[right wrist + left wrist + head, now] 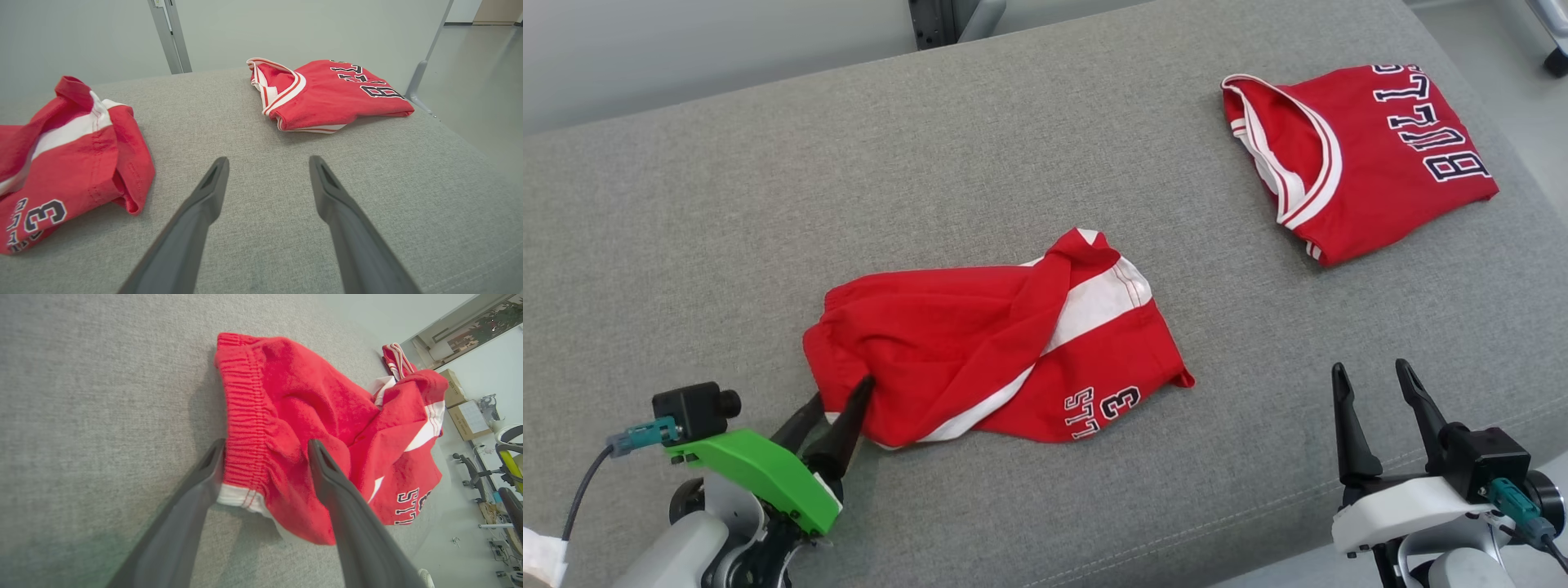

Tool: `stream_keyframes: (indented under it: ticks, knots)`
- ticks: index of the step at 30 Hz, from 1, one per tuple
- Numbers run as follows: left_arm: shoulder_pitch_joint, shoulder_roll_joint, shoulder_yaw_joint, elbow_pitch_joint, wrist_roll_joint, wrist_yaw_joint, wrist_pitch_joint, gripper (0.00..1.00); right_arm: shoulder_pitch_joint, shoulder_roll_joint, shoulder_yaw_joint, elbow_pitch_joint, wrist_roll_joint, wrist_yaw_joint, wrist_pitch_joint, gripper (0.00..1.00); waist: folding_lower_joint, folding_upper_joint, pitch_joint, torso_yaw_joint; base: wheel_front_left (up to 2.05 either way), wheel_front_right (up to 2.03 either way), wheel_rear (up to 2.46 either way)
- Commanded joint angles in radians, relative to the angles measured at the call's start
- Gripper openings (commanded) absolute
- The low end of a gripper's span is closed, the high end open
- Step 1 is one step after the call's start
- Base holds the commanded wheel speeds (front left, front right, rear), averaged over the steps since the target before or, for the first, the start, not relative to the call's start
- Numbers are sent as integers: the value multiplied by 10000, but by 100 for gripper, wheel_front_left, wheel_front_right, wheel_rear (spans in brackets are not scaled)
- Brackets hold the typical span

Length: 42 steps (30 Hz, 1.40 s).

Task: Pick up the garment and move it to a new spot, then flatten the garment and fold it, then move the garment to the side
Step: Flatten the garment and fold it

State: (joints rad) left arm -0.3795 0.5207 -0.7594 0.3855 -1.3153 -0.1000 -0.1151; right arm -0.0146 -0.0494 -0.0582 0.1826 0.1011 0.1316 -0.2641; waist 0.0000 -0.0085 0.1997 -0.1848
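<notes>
Your left gripper (265, 446) stands wide open, with the elastic waistband edge of the crumpled red shorts (980, 343) between its fingers and nothing pinched yet. You look to be at the flattening. The next move calls for closing on that edge before you lift. Your right gripper (1370, 367) is spread too, empty over the grey cushion (768, 204), with the shorts off to its left. Further ahead of it lies a folded red jersey (1372, 180).

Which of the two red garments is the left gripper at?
The crumpled shorts with the number 3: the open fingers of the left gripper straddle their elastic waistband. The folded jersey lies apart, far to the right, untouched.
</notes>
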Motion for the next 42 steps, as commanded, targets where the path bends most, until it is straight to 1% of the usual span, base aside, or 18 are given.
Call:
stream_keyframes:
  ticks: [1,2,4,7,8,11,14,16,18,19,21,24,26,30,33,38,42]
  knots:
    - [69,23,-88,-58,-189,-148,161,37,10,-25,-32,3,-67,-20,0,100,0,85,-25,-13,0,0,0]
    - [129,129,-204,-112,-159,-183,298,0,18,-24,-29,13,-58,-20,0,100,0,85,-41,-17,0,0,0]
    - [232,350,-449,-429,-35,-244,533,0,66,-24,-59,24,-41,-20,0,100,0,85,-86,2,0,0,0]
    - [681,517,-257,-1288,-727,-264,734,0,166,-25,-125,2,-12,-20,0,100,0,85,-160,82,0,0,0]
    - [877,625,-112,-1712,-1019,-165,750,0,196,-25,-151,-15,1,-20,0,100,0,85,-178,116,0,0,0]
    - [1563,943,273,-3192,-1714,373,654,0,297,-21,-167,-36,65,-20,0,100,0,85,-200,242,0,0,0]
    - [2353,1242,636,-4687,-2302,1125,389,0,306,-27,-136,-49,106,-20,0,100,0,85,-165,374,0,0,0]
    - [2831,1425,843,-5508,-2505,1658,115,0,271,-22,-120,-44,108,-20,0,100,0,85,-138,439,0,0,0]
    - [3286,1463,1005,-6053,-2731,2113,-163,0,203,-27,-141,-42,109,-20,0,100,0,85,-113,501,0,0,0]
    - [3286,1463,1005,-6053,-2731,2113,-163,0,203,-27,-141,-42,109,-20,0,100,0,85,-113,501,0,0,0]
    - [3611,1365,1197,-6253,-2977,2461,-430,0,137,-24,-156,-52,80,-20,0,100,0,85,-69,574,0,0,0]
    - [3616,1150,1452,-5834,-3221,2837,-693,0,56,-22,-99,-26,28,-20,0,100,0,85,-9,683,0,0,0]
    - [3286,881,1576,-5224,-3344,2959,-743,0,5,-27,-71,10,18,-20,0,100,0,85,18,721,0,0,0]
    - [2373,356,1685,-3740,-3263,3046,-772,0,-140,-25,15,60,24,-20,0,100,0,85,77,712,0,0,0]
    - [1583,-33,1669,-2514,-3133,3029,-689,0,-181,-25,98,89,28,-20,0,100,0,85,130,644,0,0,0]
    - [539,-381,1355,-655,-2657,2918,-466,0,-203,-27,86,128,13,-20,0,100,0,85,183,437,0,0,0]
    - [169,-552,1155,247,-2431,2608,-438,0,-112,-25,12,120,-26,-20,0,100,0,85,160,336,0,0,0]
